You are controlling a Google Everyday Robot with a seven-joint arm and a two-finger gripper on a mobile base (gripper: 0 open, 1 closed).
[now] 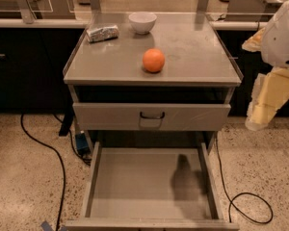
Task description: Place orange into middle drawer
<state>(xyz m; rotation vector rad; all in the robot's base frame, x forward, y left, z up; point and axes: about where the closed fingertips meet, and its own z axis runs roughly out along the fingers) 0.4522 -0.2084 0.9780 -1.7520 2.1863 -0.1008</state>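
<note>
The orange (153,60) sits on the grey cabinet top (197,57), near the middle and a little toward the front. The middle drawer (135,182) is pulled out wide below; its flat grey floor is bare, with a shadow on the right part. My gripper (256,123) hangs down at the far right of the view, beside the cabinet's right side, higher than the cabinet top. It is well apart from the orange and holds nothing that I can see.
A white bowl (142,22) and a crumpled silver foil packet (102,32) stand at the back of the cabinet top. The upper drawer front with a dark loop handle (151,115) is shut. Black cables (48,148) lie on the speckled floor on both sides.
</note>
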